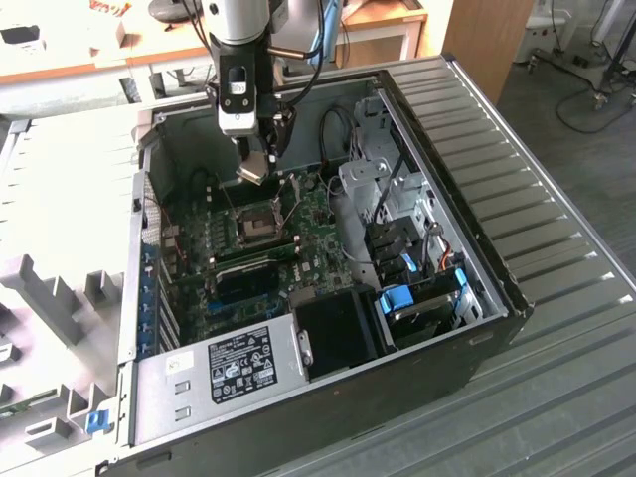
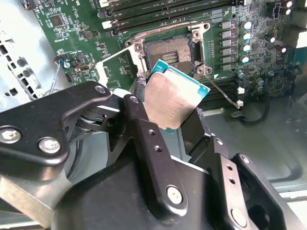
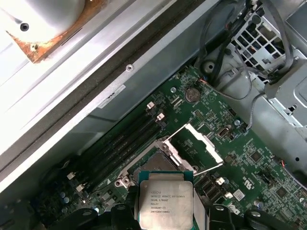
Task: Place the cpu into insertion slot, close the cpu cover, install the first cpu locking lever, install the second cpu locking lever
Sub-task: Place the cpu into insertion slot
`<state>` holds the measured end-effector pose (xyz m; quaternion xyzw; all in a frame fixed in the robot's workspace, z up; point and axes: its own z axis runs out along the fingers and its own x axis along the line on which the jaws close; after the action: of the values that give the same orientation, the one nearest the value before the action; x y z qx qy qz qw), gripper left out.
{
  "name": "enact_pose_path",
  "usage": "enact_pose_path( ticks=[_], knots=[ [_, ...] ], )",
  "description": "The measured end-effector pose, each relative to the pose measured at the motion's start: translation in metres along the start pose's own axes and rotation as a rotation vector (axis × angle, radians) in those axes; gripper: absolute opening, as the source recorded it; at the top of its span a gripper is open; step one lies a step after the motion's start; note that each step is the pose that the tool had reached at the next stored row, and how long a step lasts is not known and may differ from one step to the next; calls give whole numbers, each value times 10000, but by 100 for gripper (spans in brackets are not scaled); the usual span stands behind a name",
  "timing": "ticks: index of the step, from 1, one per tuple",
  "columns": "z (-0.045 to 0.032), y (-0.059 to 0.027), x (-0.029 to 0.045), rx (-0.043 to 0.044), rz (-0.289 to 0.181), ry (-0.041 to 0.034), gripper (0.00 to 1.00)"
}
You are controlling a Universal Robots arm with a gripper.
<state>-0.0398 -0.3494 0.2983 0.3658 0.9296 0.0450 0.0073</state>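
My gripper (image 1: 255,161) is shut on the cpu (image 1: 255,170), a flat square chip with a dull silver top. It hangs tilted a little above the green board inside the open computer case. The cpu (image 2: 171,96) is pinched by its edges between two black fingers (image 2: 140,120), just short of the insertion slot (image 2: 172,49). That dark square socket (image 3: 152,165) lies open with nothing in it. The cpu cover (image 3: 194,143), a silvery frame, stands flipped up beside the socket. A thin wire locking lever (image 2: 223,94) sticks out, raised, near the socket's corner.
Long memory slots (image 3: 120,143) run beside the socket. The case holds a grey power supply (image 1: 234,366), a black duct (image 1: 333,328), a drive cage with blue tabs (image 1: 412,288) and cable bundles (image 1: 338,129). The case walls (image 1: 149,248) enclose the board.
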Motion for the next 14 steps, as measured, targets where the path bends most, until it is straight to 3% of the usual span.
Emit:
enact_pose_path(
  ticks=[4,8,14],
  knots=[
    [0,0,0,0,31,-3,54],
    [1,0,0,-10,550,-49,54],
    [2,0,0,-12,608,-55,54]
  ],
)
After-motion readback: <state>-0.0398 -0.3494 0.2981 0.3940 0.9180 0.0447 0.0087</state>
